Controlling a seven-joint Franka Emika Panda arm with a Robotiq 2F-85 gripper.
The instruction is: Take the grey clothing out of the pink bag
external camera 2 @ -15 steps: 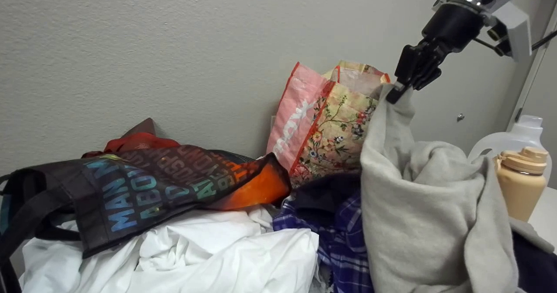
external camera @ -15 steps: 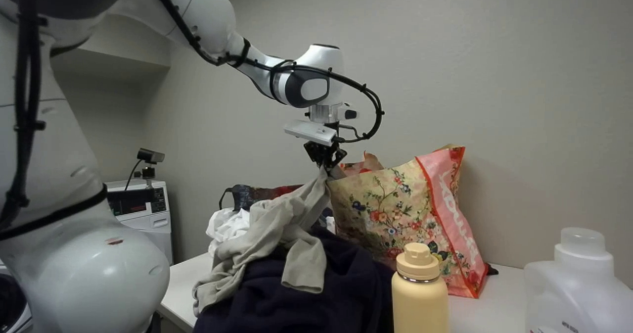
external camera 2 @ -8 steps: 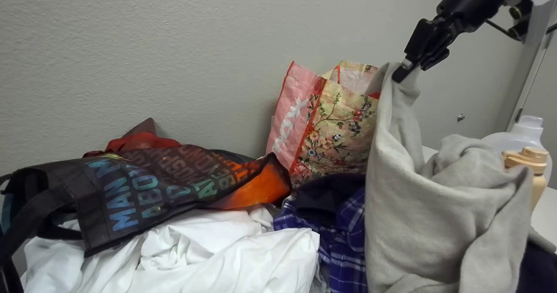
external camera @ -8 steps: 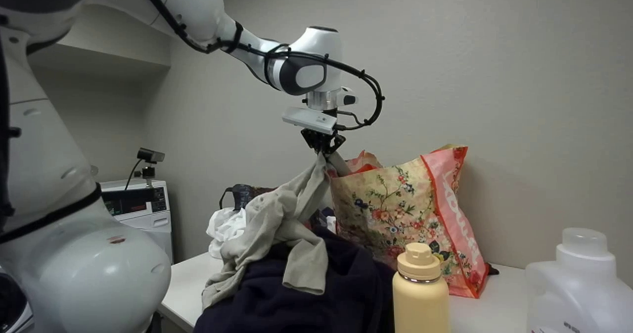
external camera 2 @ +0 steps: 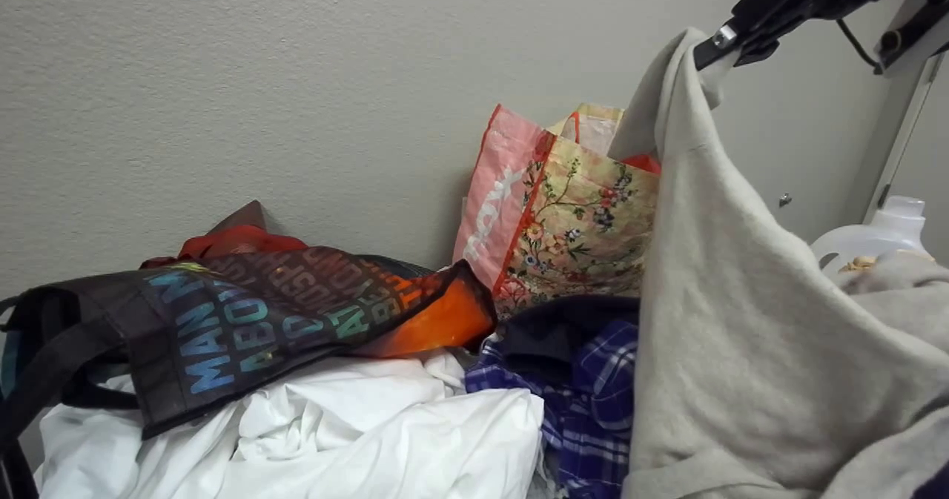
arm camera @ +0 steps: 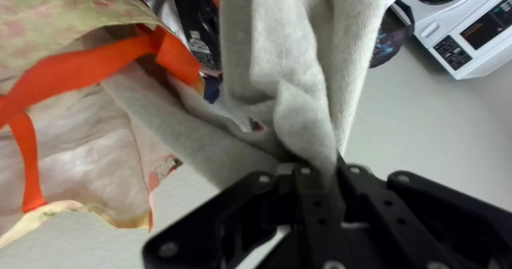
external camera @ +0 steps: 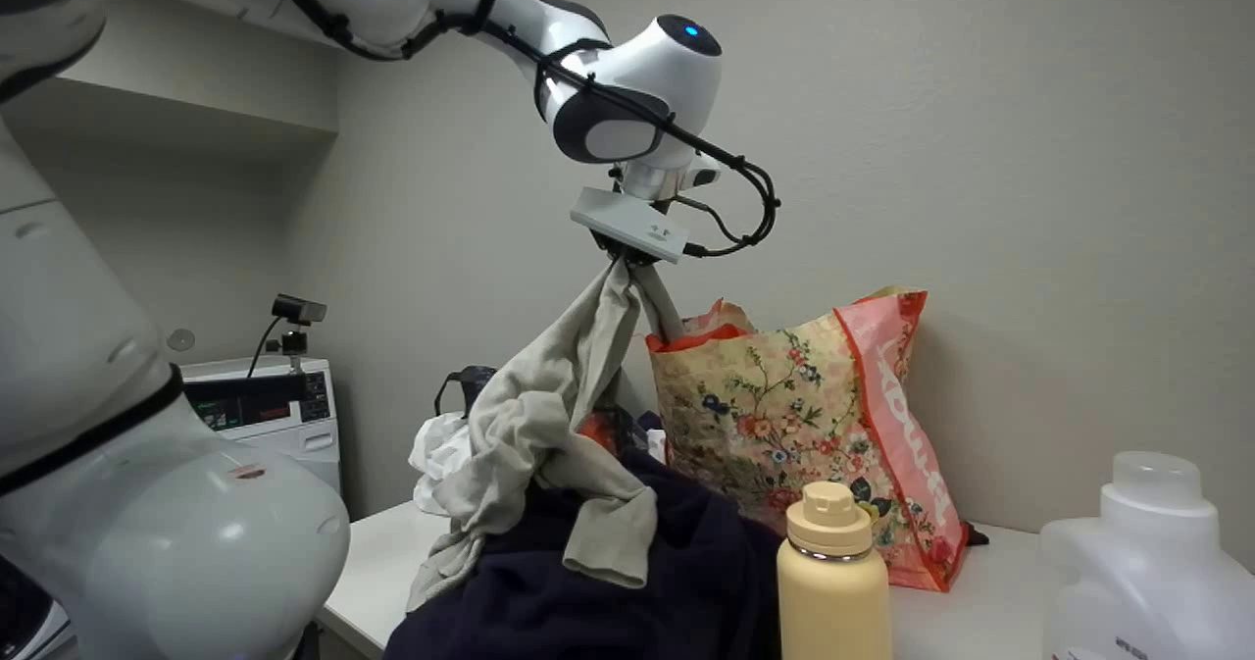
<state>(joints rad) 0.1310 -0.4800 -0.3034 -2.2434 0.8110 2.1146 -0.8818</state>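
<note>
The grey clothing [external camera: 578,366] hangs from my gripper [external camera: 627,260], which is shut on a fold of it above the pink floral bag [external camera: 775,425]. In the wrist view the gripper [arm camera: 326,165] pinches the grey cloth [arm camera: 288,53]. One strip of it runs down into the bag's mouth, past the orange-red trim [arm camera: 88,61]. The rest drapes outside, over dark navy clothing [external camera: 627,582]. In an exterior view the grey clothing [external camera 2: 749,336] hangs from the gripper [external camera 2: 712,50] in front of the bag [external camera 2: 571,225]. Its end inside the bag is hidden.
A yellow bottle [external camera: 833,582] and a translucent jug [external camera: 1147,572] stand in front of and beside the bag. A black printed bag [external camera 2: 282,314], white cloth [external camera 2: 356,432] and purple plaid cloth [external camera 2: 593,402] lie nearby. A wall [external camera: 1029,150] stands behind.
My gripper has risen and tilted, still shut on the grey clothing. More of the clothing now stretches up above the bag's rim. The bag has shifted slightly.
</note>
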